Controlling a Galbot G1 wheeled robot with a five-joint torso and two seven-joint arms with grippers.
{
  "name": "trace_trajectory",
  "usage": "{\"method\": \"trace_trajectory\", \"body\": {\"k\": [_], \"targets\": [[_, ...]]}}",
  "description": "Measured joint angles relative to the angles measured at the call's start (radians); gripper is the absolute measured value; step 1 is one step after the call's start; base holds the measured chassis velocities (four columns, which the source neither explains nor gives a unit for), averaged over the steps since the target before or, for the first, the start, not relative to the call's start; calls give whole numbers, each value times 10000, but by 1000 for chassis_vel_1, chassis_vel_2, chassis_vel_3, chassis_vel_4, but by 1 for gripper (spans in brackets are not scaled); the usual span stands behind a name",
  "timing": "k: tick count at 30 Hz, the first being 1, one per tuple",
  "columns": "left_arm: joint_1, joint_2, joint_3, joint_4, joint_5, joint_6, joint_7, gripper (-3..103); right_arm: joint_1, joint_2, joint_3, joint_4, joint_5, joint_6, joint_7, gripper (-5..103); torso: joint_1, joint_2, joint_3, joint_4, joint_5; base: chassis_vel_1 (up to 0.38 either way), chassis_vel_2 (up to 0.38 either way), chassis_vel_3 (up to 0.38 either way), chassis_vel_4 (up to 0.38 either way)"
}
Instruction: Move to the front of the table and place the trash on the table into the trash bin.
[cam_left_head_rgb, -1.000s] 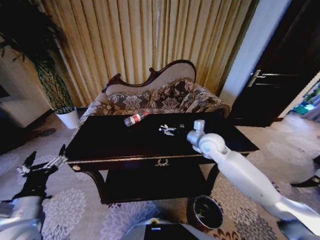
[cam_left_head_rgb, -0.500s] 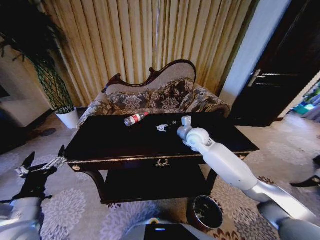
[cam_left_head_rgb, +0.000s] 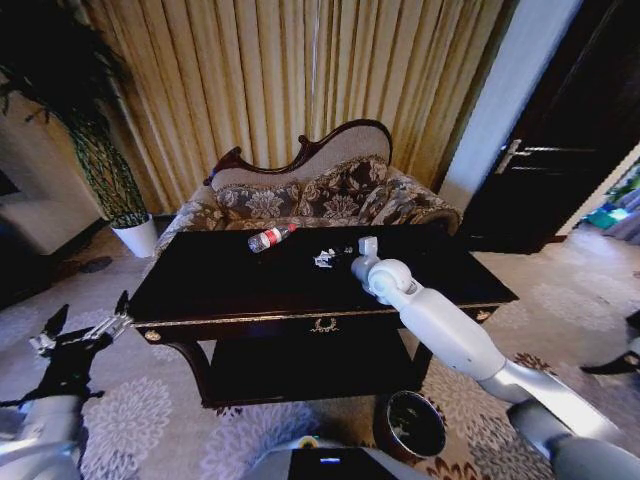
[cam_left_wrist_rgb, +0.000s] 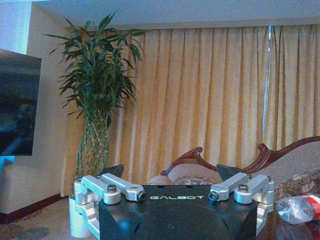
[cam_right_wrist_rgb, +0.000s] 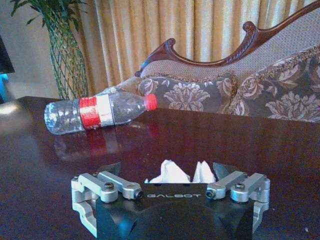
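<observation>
Head view: the robot stands before the desk (cam_left_head_rgb: 250, 290).
Left gripper (cam_left_head_rgb: 82, 334): parked above desk height off the desk's left end, fingers spread wide, holding nothing.
Bottle (cam_left_head_rgb: 270, 237): lies on its side on the desk's far part, left of the scraps.
Paper scraps (cam_left_head_rgb: 324, 258): on the desk, just in front of the right gripper.
Right gripper (cam_right_wrist_rgb: 169, 176): arm stretched over the desk, fingers open either side of the scraps, nothing gripped.
Trash bin (cam_left_head_rgb: 415, 424): on the floor, near right.
Progress: approach looks done; all trash remains on the desk.
</observation>
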Motion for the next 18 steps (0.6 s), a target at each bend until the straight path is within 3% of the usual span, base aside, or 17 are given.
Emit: {"method": "trace_trajectory", "body": {"k": [16,18], "targets": [[60,35,-17,0,3,-141,11,100,-6,1,-274,-190,-400,288,6,100,0,0,0,0,0,0,0,0,0],[59,35,-18,0,-1,-146,12,100,-4,12,-334,-217,-438,313,26,92,0,0,0,0,0,0,0,0,0]]}}
